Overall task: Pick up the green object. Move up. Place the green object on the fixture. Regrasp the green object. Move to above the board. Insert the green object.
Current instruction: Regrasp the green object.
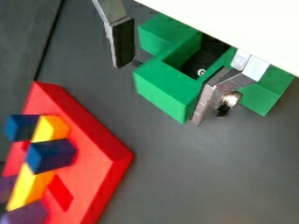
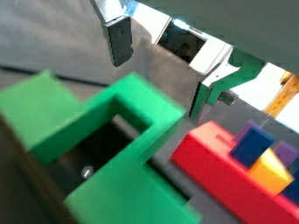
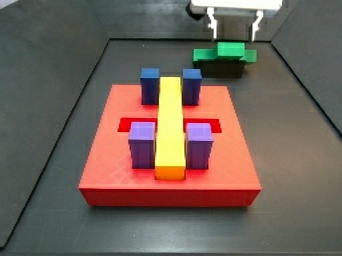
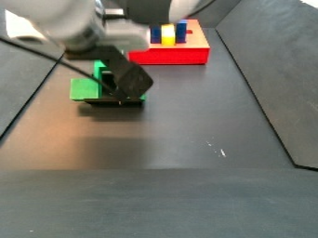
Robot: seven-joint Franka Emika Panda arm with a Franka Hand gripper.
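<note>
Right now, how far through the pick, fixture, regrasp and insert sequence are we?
Looks done: the green object sits over the fixture, away from the board.
In hand: the gripper is above it, fingers apart, so the regrasp looks not yet closed.
Left: close, lift, move above the board, insert. Blue and purple blocks and the yellow bar are on the board; no green there.
</note>
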